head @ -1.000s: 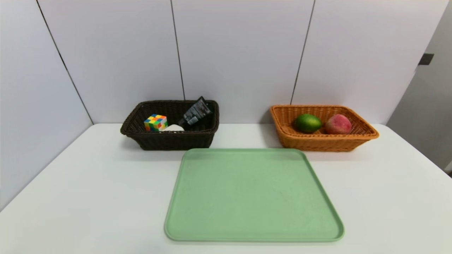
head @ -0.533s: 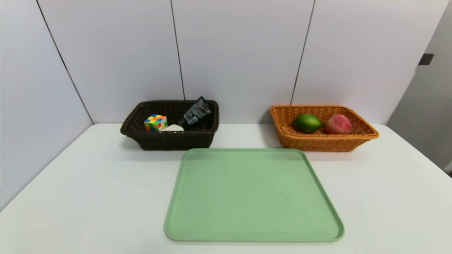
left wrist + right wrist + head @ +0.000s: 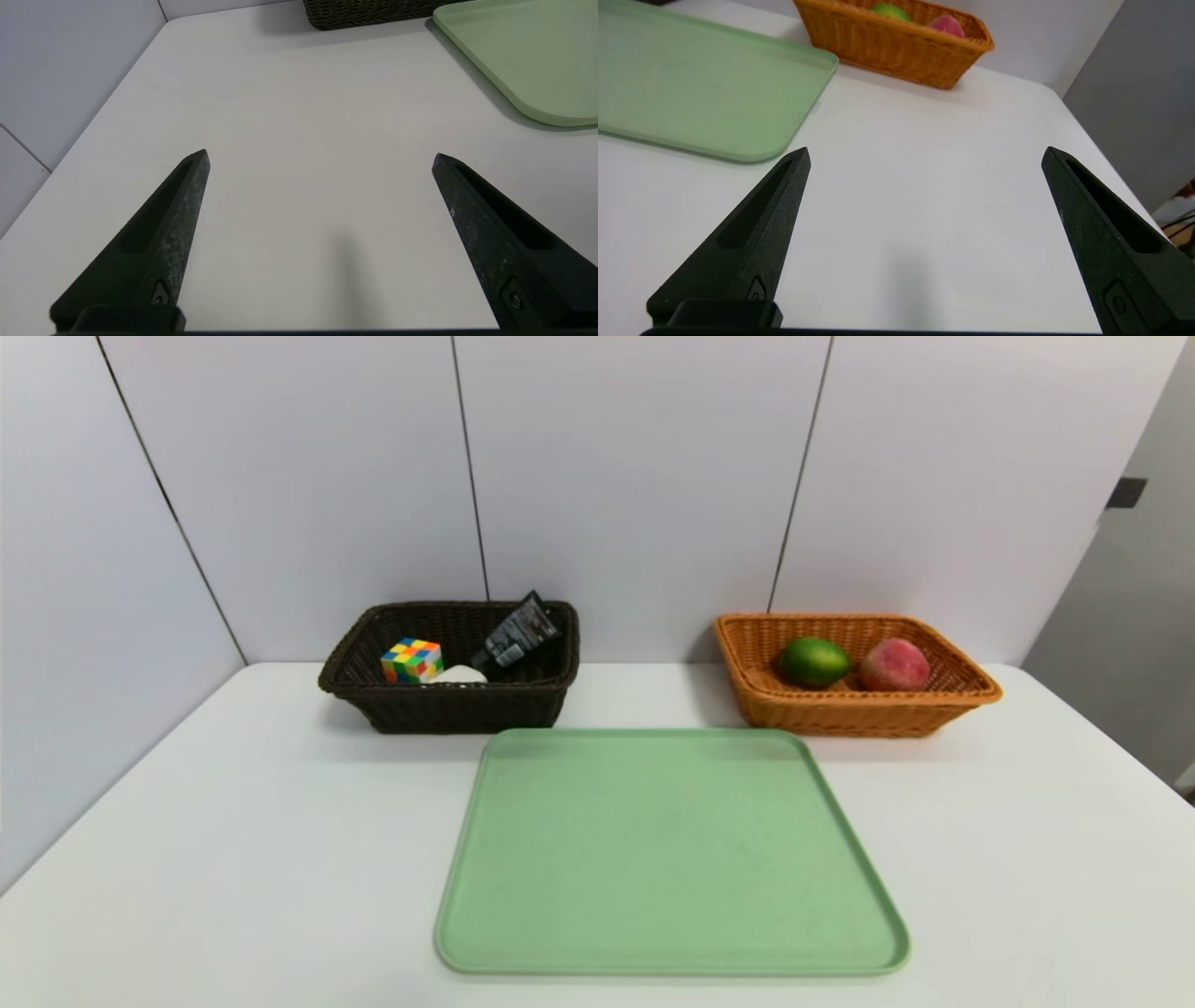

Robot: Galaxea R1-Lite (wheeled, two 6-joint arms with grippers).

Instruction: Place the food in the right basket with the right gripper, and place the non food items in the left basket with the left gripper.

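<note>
My left gripper (image 3: 320, 156) hangs low over the bare white table (image 3: 233, 821), on the left of the tray. Its two fingers stand spread to their widest and they hold nothing. The right gripper (image 3: 924, 154) is the same on the other side: jaws fully apart, empty, over the table between the tray corner and the table edge.

From left to right I see the dark basket (image 3: 448, 709) at the back left, then the green tray (image 3: 667, 859) in the middle, then the orange basket (image 3: 854, 714) at the back right. The tray has nothing on it, so I judge the sorting is finished, and the step in hand is only to lower both arms. To do this well, I should keep my fingers off the tray rim and above the table, so that nothing is pushed.

Now the count. In the dark basket there are three non-food things: one coloured cube (image 3: 411, 660), one white object (image 3: 457, 674) half hidden behind the rim, and one black tube (image 3: 518, 633) that leans on the back wall. In the orange basket there are two foods: one green fruit (image 3: 814, 662) and one reddish fruit (image 3: 894, 665), just beside each other. Two baskets, one tray.
</note>
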